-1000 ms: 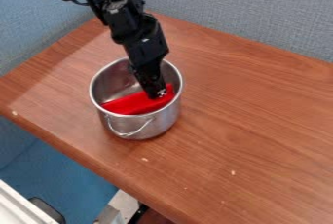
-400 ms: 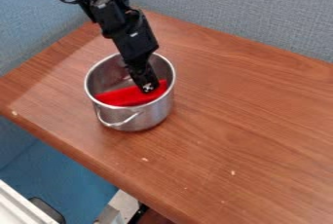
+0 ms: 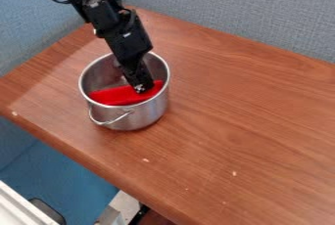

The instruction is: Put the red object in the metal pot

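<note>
Table point(image 3: 222, 112) of brown wood fills most of the view, with its left corner at about nine o'clock, a blue-grey wall point(image 3: 249, 4) behind it from eleven to two o'clock, and a light blue floor area below its front edge at seven o'clock. Left of centre stands the metal pot point(image 3: 124, 112), upright on the tabletop, with its small loop handle facing six o'clock. Inside the pot lies the red object point(image 3: 121, 94), resting low in the bowl and spanning much of the interior from about eight o'clock toward three o'clock; its exact seating on the pot floor cannot be judged. The black robot arm point(image 3: 112, 23) enters from the eleven o'clock corner and slopes down into the pot opening. The gripper point(image 3: 140, 87) points steeply downward inside the rim, at the three o'clock end of the red object. Its jaws are drawn together; whether they pinch the red object or merely touch it cannot be told. To the right, the tabletop carries nothing else visible.
</note>
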`<state>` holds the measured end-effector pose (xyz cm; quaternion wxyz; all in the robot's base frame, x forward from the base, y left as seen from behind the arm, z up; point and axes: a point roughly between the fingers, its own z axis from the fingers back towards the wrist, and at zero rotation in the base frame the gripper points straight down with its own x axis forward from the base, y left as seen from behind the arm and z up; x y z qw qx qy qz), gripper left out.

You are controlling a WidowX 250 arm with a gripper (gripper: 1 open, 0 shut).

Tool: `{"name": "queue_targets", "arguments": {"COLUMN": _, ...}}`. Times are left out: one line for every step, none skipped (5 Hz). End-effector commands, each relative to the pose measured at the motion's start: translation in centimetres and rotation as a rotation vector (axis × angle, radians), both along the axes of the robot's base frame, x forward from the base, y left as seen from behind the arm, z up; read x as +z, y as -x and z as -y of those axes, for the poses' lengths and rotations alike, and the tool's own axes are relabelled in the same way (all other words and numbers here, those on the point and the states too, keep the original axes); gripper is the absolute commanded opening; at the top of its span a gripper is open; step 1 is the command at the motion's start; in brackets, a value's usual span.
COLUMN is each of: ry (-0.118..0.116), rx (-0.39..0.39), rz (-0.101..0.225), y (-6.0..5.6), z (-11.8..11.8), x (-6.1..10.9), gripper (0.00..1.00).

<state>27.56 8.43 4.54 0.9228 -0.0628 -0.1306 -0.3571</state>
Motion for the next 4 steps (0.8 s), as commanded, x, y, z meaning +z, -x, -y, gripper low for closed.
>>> {"name": "queue_targets", "arguments": {"ry": 0.037, "rx": 0.05, "rz": -0.07, "y": 2.7, "z": -0.7, "x": -0.9, "gripper": 0.0}}
{"name": "queue_targets", "arguments": {"ry": 0.039, "rx": 0.046, "rz": -0.074, "y": 2.2, "z": -0.9, "x": -2.1, "gripper": 0.0}}
{"name": "queue_targets", "arguments": {"ry": 0.038, "rx": 0.034, "rz": -0.075, "y": 1.8, "z": -1.0, "x": -3.2, "gripper": 0.0}}
{"name": "queue_targets", "arguments": {"ry": 0.038, "rx": 0.049, "rz": -0.075, "y": 2.0, "z": -1.2, "x": -2.3, "gripper": 0.0}}
